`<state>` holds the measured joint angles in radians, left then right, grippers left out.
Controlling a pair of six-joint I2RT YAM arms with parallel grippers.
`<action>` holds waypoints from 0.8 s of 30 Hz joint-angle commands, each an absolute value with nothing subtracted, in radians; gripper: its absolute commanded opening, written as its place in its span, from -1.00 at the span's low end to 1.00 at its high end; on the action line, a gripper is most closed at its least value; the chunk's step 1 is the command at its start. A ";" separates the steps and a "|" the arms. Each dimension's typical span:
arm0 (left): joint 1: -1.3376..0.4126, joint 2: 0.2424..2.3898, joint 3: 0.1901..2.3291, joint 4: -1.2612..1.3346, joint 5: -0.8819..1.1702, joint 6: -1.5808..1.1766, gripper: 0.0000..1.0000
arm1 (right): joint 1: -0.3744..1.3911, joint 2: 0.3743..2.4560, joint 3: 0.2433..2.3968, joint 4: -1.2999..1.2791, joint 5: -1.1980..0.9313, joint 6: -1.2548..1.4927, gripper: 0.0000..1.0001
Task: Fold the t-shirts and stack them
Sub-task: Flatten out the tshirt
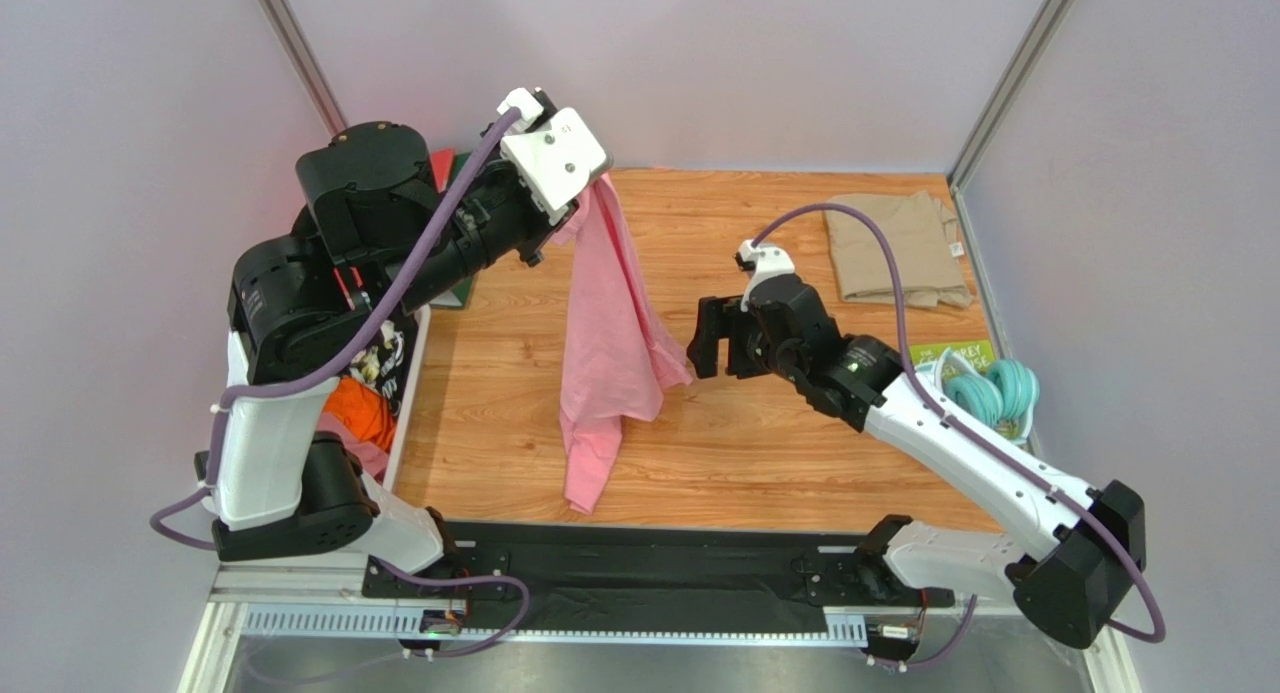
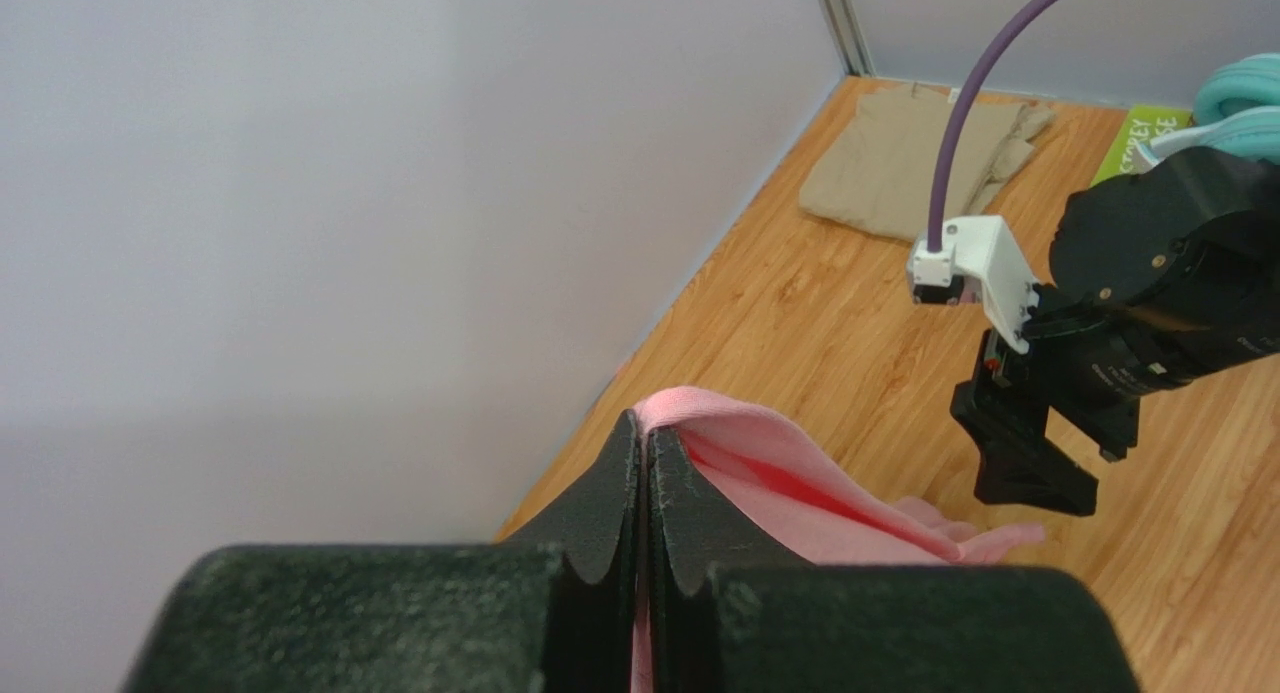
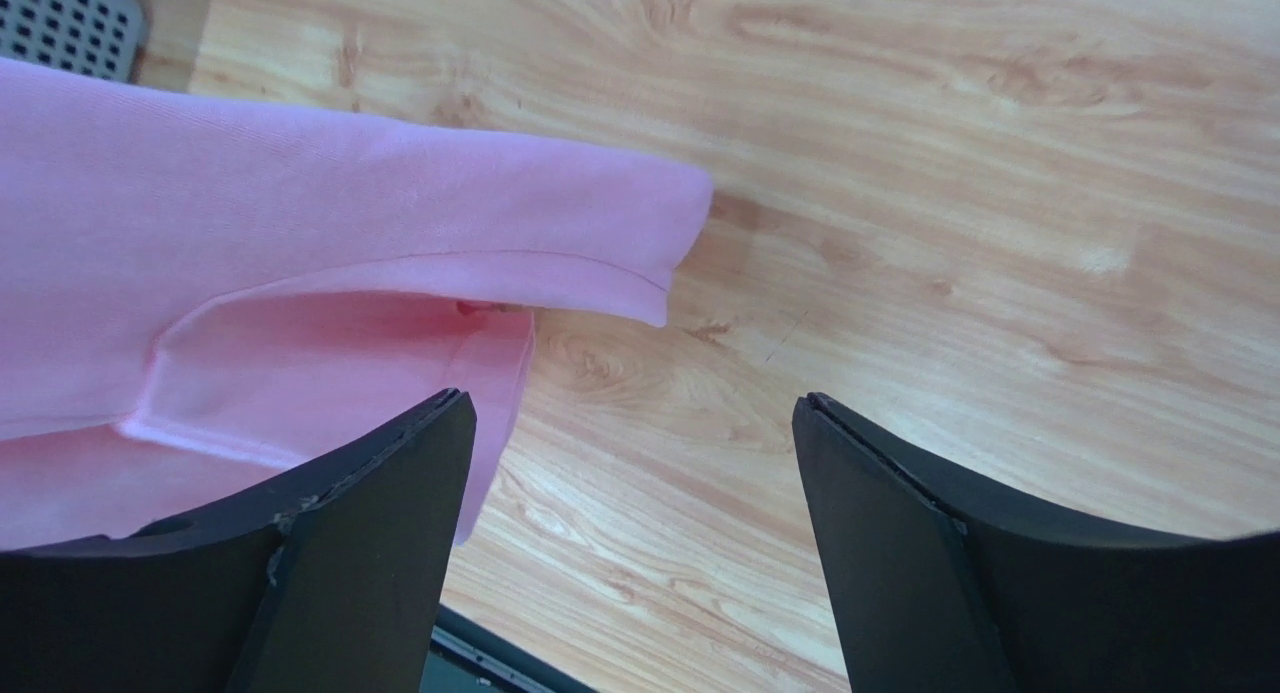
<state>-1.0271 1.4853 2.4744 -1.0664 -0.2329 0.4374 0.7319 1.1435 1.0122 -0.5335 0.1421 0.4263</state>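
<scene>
Pink t-shirt (image 1: 609, 333) up in the air over the middle of the wooden desk (image 1: 751, 438). Hangs as a long crumpled drape from the left pincer (image 2: 643, 461), raised high at the far left. Lower end reaches down toward the boards, short of the black mat (image 1: 646, 551) along the near edge; contact with the wood hard to judge from above.

Left pincer pressed together on a fold of the pink cloth, fabric bulging out just past the fingertips in the left wrist view.

Right pincer (image 3: 631, 423) low over the desk, just right of the hanging shirt, level with a flap that sticks out toward it. Jaws wide apart, nothing between them. In the right wrist view, a hemmed pink edge just ahead of one finger; touching or not, cannot tell.

Khaki-beige t-shirt (image 1: 897, 251) folded flat in the far right corner of the desk, well apart from the pink one. Nearer the front, by the right wall, a green printed sheet (image 1: 950, 357) and a teal coil (image 1: 999, 393) partly on top of it.

Left of the desk, a white bin (image 1: 416, 401) holding an orange garment (image 1: 361, 413) and a black printed garment (image 1: 388, 356).
</scene>
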 commanded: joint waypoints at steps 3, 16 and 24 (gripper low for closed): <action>-1.032 1.483 2.494 -1.035 -0.238 0.466 -1.00 | 0.735 1.154 0.977 -0.463 0.043 0.469 0.67; -1.032 1.485 2.474 -1.035 -0.247 0.471 -1.00 | 0.775 0.934 0.872 -0.486 -0.100 0.508 0.66; -1.032 1.493 2.491 -1.039 -0.244 0.462 -1.00 | 0.818 1.007 0.893 -0.459 -0.118 0.491 0.58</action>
<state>-1.0271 1.4940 2.4725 -1.0664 -0.2340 0.4519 0.7971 0.9337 0.8738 -0.4946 -0.0948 0.4976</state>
